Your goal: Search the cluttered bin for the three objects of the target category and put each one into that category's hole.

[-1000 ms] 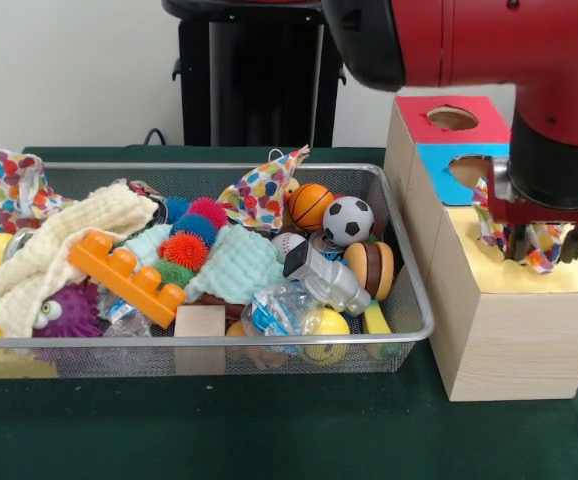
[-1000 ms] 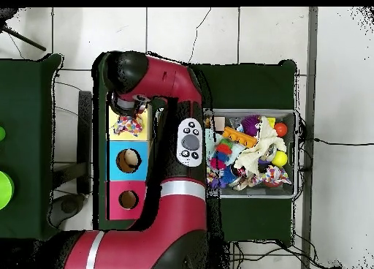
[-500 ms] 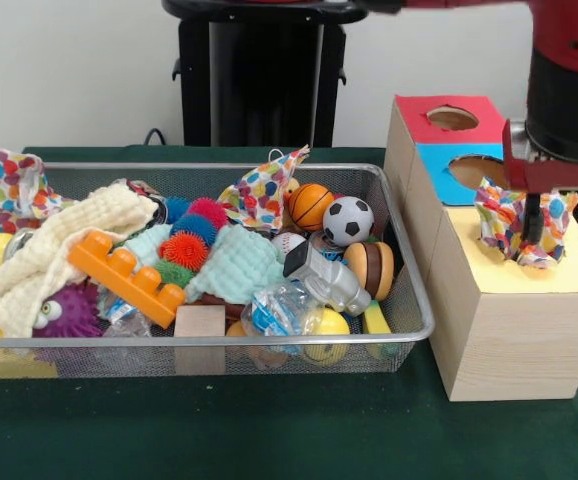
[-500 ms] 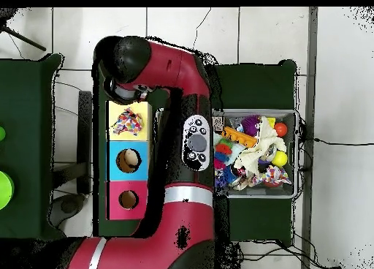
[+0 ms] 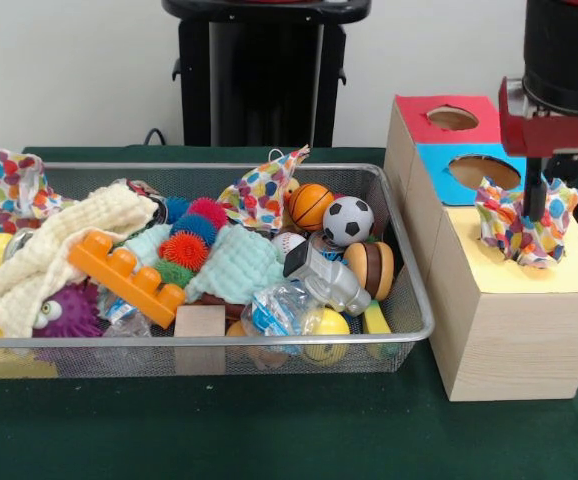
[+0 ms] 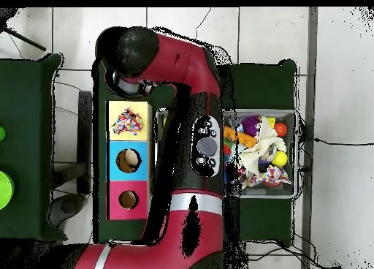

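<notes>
A crumpled polka-dot cloth (image 5: 514, 225) lies on the yellow top (image 5: 559, 275) of the wooden sorting box, over where its hole is; in the overhead view the cloth (image 6: 129, 121) covers the middle of the yellow square. My gripper (image 5: 569, 200) hangs just above it, open, with one finger (image 5: 535, 198) standing in front of the cloth and the other at the picture's right edge. Nothing is held. Two more polka-dot cloths (image 5: 264, 188) (image 5: 19, 185) lie in the wire bin (image 5: 409, 300).
The box also has a blue section with a hole (image 5: 484, 170) and a red one with a hole (image 5: 452, 118). The bin holds balls, an orange brick (image 5: 129, 275), a knitted cream cloth (image 5: 59, 250), a mint cloth and other toys. In the overhead view the arm (image 6: 197, 134) covers the bin's left side.
The gripper has let go of the polka-dot cloth and risen; the cloth stays on the yellow top. The arm has shifted a little.
</notes>
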`<control>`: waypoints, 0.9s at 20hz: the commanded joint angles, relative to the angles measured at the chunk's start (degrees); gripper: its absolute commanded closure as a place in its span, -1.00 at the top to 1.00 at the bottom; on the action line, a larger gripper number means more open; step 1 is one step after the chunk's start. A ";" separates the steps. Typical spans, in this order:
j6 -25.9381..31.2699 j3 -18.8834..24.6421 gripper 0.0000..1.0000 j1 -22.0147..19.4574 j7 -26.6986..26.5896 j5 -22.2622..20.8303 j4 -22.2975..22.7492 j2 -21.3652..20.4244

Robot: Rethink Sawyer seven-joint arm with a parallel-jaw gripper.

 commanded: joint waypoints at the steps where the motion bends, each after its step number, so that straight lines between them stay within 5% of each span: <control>1: -0.61 2.52 1.00 -2.08 12.79 1.79 7.68 -2.25; 18: -3.44 3.54 1.00 -1.65 10.15 3.62 16.63 -6.54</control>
